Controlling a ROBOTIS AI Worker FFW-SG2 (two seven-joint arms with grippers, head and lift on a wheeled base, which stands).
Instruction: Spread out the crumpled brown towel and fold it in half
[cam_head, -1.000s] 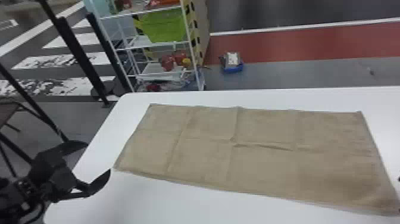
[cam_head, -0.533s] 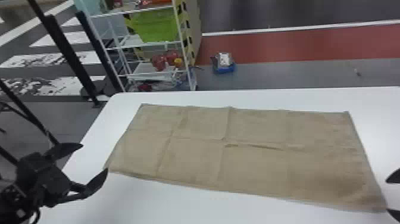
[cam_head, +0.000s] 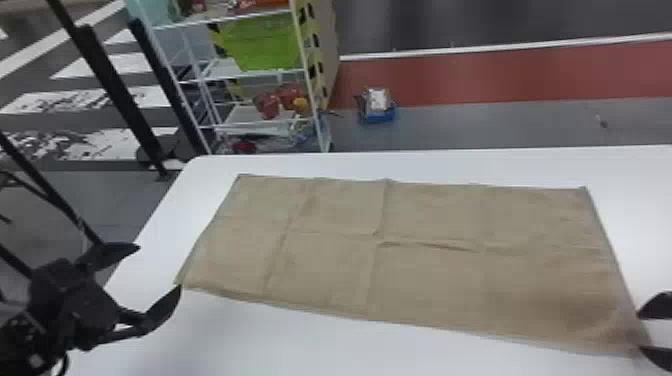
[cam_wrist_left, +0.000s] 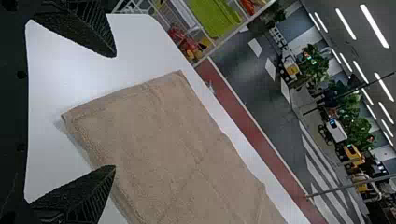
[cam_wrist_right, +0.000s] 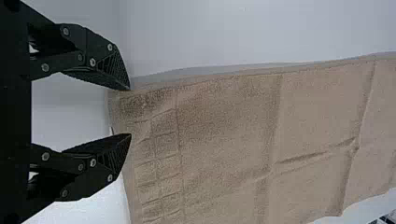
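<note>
The right hand (cam_wrist_right: 130, 112) is spread at the near right corner of the brown towel (cam_head: 425, 285), likely to pinch it. The left hand (cam_head: 159, 266), also spread, is beside the near left corner, presumably for a matching grip. The towel lies nearly flat across the white worktop (cam_head: 300, 350), apparently ready for folding.

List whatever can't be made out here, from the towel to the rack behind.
- Underside of the brown cloth towel: head view, hidden by its upper face.
- White table's right end: head view, cut off by the right edge.
- What the red objects on the white wire rack are: head view, too small.
</note>
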